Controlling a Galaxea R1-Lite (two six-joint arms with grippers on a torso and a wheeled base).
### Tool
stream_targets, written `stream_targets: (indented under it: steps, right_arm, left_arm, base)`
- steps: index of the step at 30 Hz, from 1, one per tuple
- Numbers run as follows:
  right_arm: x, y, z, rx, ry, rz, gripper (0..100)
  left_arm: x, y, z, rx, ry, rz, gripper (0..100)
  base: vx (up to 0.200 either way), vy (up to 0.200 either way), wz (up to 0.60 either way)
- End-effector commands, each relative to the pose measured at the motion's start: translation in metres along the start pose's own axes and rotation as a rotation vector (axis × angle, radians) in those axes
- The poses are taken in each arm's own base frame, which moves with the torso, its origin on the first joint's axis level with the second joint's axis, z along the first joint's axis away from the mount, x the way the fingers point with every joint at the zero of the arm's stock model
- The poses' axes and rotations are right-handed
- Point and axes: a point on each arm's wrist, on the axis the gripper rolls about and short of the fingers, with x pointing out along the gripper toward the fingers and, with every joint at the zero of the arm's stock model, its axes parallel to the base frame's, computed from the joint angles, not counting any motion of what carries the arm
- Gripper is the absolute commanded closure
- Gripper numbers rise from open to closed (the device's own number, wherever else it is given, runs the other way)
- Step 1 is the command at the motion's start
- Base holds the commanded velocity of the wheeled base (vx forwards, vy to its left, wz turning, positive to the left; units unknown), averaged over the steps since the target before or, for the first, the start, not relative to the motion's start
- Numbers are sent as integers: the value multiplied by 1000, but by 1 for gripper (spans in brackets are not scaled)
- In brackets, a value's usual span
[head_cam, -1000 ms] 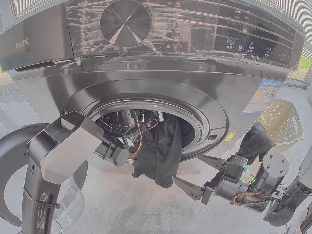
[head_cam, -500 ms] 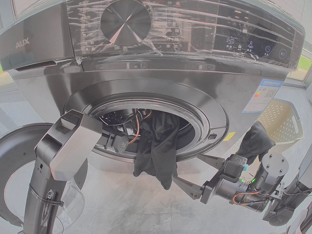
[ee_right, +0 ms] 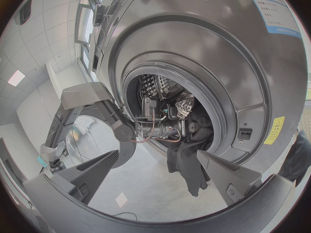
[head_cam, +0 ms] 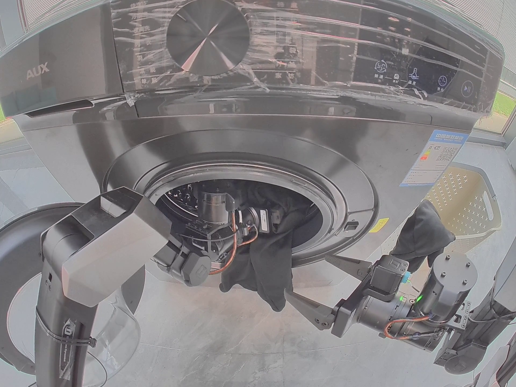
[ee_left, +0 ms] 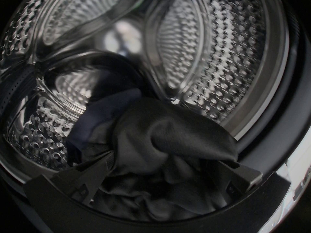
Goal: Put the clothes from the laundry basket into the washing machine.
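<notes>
The washing machine (head_cam: 258,114) stands with its drum opening (head_cam: 322,189) uncovered. A black garment (head_cam: 269,264) lies over the opening's lower rim, partly inside the drum and partly hanging toward the floor. My left gripper (ee_left: 167,162) is inside the opening, open, its fingers (ee_left: 94,175) spread on either side of the bunched black garment (ee_left: 168,139). A dark blue garment (ee_left: 103,110) lies deeper in the drum. My right gripper (head_cam: 306,275) is open and holds nothing, low in front of the machine, just right of the hanging cloth (ee_right: 186,165).
The machine's round door (head_cam: 21,259) is swung open at the left, beside my left arm. A pale perforated laundry basket (head_cam: 473,200) stands to the right of the machine with a dark garment (head_cam: 424,235) draped over its rim. Grey tiled floor lies in front.
My left arm pushed deeper into the drum with the black garment, then drew its wrist back toward the rim. More of the garment now lies inside. The right arm has stayed still.
</notes>
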Motion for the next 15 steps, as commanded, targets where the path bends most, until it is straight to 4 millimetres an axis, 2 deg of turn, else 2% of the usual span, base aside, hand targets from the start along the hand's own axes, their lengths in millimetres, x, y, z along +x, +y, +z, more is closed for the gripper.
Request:
stream_targets:
  steps: [1, 5, 9, 10, 15]
  right_arm:
    - [0, 0, 0, 0, 1, 2, 0]
    - [0, 0, 0, 0, 1, 2, 0]
    - [0, 0, 0, 0, 1, 2, 0]
    - [1, 1, 0, 0, -1, 2, 0]
    - [1, 1, 0, 0, -1, 2, 0]
  left_arm:
    - [-17, -20, -3, 28, 59, -76, 0]
    - [-11, -18, -23, 56, 99, -80, 0]
    - [-6, -14, -34, 68, 120, -76, 0]
    - [-3, -13, -37, 66, 120, -76, 100]
    - [6, -10, -23, 44, 56, -66, 100]
  base:
    - [0, 0, 0]
    - [0, 0, 0]
    - [0, 0, 0]
    - [0, 0, 0]
    - [0, 0, 0]
